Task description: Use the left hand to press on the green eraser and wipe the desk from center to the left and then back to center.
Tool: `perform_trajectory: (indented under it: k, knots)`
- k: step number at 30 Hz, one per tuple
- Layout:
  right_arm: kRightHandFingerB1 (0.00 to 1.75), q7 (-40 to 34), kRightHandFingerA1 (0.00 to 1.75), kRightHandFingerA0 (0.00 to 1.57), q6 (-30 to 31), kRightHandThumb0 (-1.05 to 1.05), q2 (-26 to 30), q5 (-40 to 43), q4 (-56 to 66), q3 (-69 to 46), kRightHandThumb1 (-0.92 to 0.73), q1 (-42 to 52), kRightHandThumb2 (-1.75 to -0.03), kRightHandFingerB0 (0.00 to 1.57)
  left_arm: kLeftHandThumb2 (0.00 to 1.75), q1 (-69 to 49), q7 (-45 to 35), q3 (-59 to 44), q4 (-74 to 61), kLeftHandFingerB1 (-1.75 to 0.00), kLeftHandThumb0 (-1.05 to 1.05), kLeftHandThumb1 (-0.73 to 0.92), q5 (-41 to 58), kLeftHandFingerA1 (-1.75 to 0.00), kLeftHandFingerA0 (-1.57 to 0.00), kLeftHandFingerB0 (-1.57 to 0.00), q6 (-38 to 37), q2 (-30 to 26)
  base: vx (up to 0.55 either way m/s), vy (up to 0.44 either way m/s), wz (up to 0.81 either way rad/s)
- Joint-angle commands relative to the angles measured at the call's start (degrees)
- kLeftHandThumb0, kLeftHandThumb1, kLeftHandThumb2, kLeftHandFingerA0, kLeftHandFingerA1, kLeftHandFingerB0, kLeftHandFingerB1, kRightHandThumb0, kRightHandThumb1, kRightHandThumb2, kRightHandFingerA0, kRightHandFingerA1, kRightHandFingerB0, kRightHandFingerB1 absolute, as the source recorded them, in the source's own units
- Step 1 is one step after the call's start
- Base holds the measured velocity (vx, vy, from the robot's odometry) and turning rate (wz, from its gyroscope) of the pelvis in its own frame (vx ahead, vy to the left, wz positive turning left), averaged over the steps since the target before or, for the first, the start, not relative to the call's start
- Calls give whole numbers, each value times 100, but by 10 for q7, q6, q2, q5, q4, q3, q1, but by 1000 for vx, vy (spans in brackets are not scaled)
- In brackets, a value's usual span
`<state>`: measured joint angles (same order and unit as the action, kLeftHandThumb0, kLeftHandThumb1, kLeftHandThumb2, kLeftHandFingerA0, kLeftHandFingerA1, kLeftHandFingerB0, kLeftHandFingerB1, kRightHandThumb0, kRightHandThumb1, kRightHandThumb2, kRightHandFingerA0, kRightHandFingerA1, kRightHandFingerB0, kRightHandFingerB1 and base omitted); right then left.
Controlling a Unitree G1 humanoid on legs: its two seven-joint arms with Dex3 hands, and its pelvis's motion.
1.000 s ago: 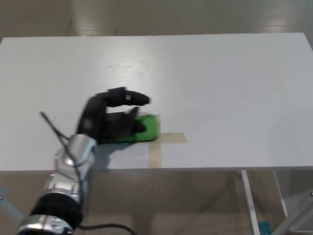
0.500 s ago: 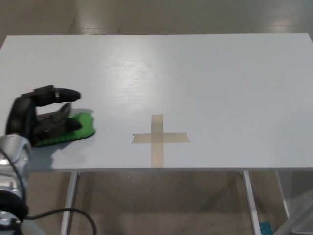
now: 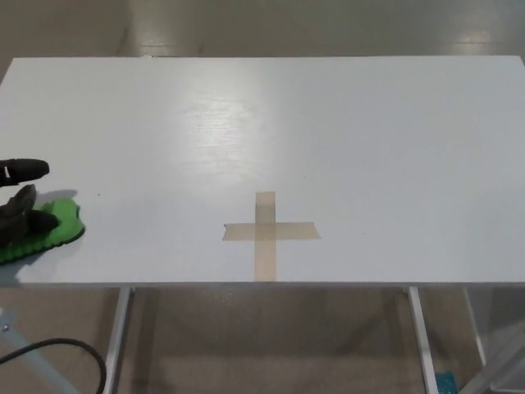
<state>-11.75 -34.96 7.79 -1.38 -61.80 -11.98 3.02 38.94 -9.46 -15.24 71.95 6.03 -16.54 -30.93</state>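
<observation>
The left hand enters at the far left edge of the frame, at mid height, and most of it is cut off by the frame border. Only black fingers show: one extends to the right above the green eraser, apart from it, and the lower ones lie on top of the eraser and press it flat against the tabletop. The fingers are spread over the eraser and do not wrap around it. The arm itself is out of frame. The right hand does not appear in the view.

The green eraser lies at the lower left of the frame, close to the front edge of the tabletop and partly cut by the left border. It is well apart from the tape cross, which sits at the lower centre of the tabletop.

Compared with half a second earlier, hand and eraser have moved further left, from a position well inside the left part of the tabletop to its left edge. One second earlier the eraser touched the left arm of the tape cross. The tape cross has stayed in place.

A black cable curves across the lower left corner, below the tabletop. No brand, label or writing can be read on any item.
</observation>
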Motion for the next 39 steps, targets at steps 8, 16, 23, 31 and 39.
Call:
perform_trajectory:
  k: [8, 16, 23, 31, 39]
  knots:
    - [40, -4, 47, 68, 7, -45, 0, 3, -4, 0, -78, 5, -64, 66, 65, -18, -13, 17, 13, -65, -15, 80, -14, -72, -109, -93, 22, 32, 0, 0, 0]
    - [40, -2, 47, 69, 5, -45, -1, 4, -6, 0, -78, 3, -64, 67, 63, -5, 6, 84, -29, -67, -23, 77, -47, -72, -110, -95, 3, 94, 0, 0, 3]
    - [40, 9, 47, 69, 7, -45, -4, 11, 6, -1, -78, -1, -64, 66, 65, 9, -2, 137, -75, -70, -23, 80, -52, -75, -107, -94, 15, 176, 0, 0, 0]
    - [40, 19, 48, 69, -6, -45, -5, 13, 8, -2, -78, 0, -64, 65, 65, 10, 3, 193, -134, -67, -24, 80, -69, -75, -107, -94, 38, 240, 0, 0, 0]
    - [40, 15, 47, 70, -2, -45, -1, 5, 11, 3, -78, 1, -64, 65, 65, 5, 8, 228, -179, -67, -24, 81, -79, -75, -107, -94, 60, 286, 0, 0, 0]
